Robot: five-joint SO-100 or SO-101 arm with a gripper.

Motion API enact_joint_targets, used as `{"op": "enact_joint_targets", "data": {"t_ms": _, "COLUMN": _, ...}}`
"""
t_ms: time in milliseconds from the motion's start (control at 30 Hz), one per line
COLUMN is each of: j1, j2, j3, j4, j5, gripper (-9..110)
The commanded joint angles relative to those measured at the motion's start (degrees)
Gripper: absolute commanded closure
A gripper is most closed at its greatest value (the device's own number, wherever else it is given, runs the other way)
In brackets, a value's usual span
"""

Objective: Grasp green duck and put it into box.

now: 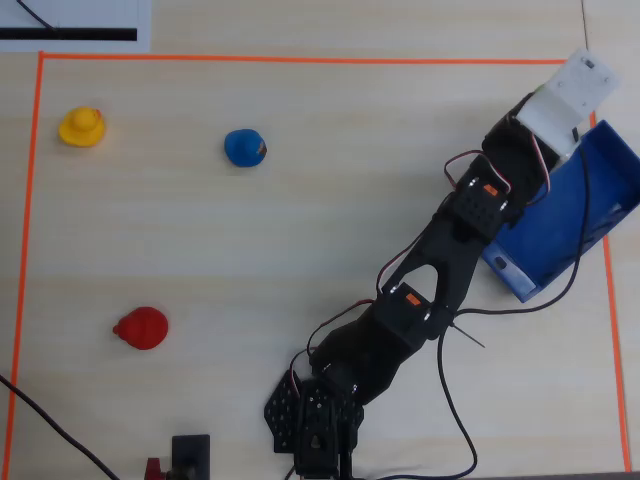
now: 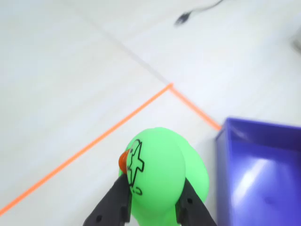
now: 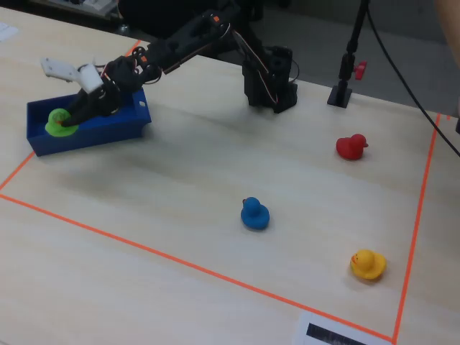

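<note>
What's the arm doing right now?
Gripper shut on green duck. Duck held at the box's far end. Nothing in the way.

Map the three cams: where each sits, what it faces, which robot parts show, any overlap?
Overhead view: above the table, looking straight down; the arm's base sits at the bottom edge, the arm reaches up-right over the box.
Wrist view: rides the gripper, looks down past the black fingers shut on the green duck.
Fixed view: opposite the base, angled down; the whole arm shows.
Shared: overhead and fixed views both show the blue duck; all three show the box.
</note>
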Motion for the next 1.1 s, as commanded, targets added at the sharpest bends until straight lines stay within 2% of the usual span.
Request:
{"op": "enact_joint_targets", "data": {"t_ms": 0, "j1": 5.8, "j2": 4.1, "j3": -2.9, "j4": -0.4, "j5": 0.0, "gripper": 101}}
{"op": "enact_joint_targets", "data": {"t_ms": 267, "j1": 15.6, "j2": 5.4, "j3": 5.4, "j4": -1.4, "j5": -3.6, "gripper": 101}}
{"op": "enact_joint_targets", "data": {"t_ms": 667, "j1": 10.7, "j2": 10.5, "j3": 16.7, "j4": 0.1, "j5": -3.4, "gripper": 101}}
{"op": "enact_joint_targets", "data": {"t_ms": 733, "j1": 10.5, "j2": 10.0, "j3": 16.8, "j4": -1.1, "j5": -3.3, "gripper": 98}}
{"op": "enact_joint_targets", "data": {"t_ms": 833, "j1": 10.6, "j2": 9.4, "j3": 16.7, "j4": -0.4, "j5": -3.8, "gripper": 87}}
{"op": "enact_joint_targets", "data": {"t_ms": 1067, "j1": 10.8, "j2": 9.4, "j3": 16.5, "j4": 1.4, "j5": -5.2, "gripper": 83}}
